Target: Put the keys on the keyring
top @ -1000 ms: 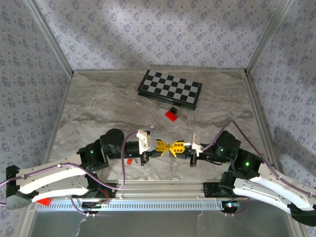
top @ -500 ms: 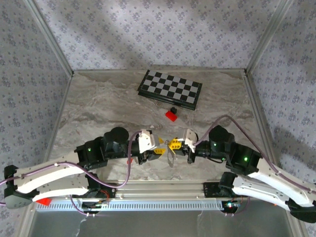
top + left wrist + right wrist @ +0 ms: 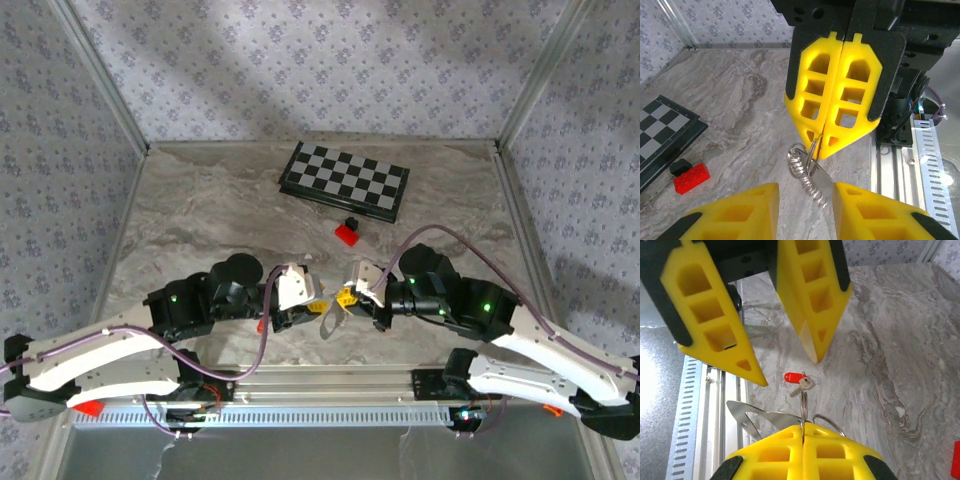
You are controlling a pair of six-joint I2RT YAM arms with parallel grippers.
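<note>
My right gripper (image 3: pixel 346 297) (image 3: pixel 803 432) is shut on the keyring (image 3: pixel 801 159) (image 3: pixel 803 399), a silvery split ring pinched edge-on at its fingertips. A wire coil and a flat metal tab (image 3: pixel 821 181) hang from the ring. My left gripper (image 3: pixel 318 305) (image 3: pixel 805 212) faces it, open, with the tab's end outside the gap between its fingers and touching neither. One key (image 3: pixel 796 378) (image 3: pixel 262 326) with a red plastic tag and a short silvery blade lies flat on the table, beneath the left wrist.
A red block with a black piece (image 3: pixel 348 232) (image 3: pixel 689 177) lies mid-table. A chessboard (image 3: pixel 344 180) (image 3: pixel 662 131) sits behind it. The aluminium rail (image 3: pixel 330 410) (image 3: pixel 927 160) runs along the near edge. Purple-grey cables (image 3: pixel 440 235) arch over both arms.
Both grippers have shifted a little, and the right arm has swung inward. The left wrist has turned. The keyring stays in the right gripper; the key has not moved.
</note>
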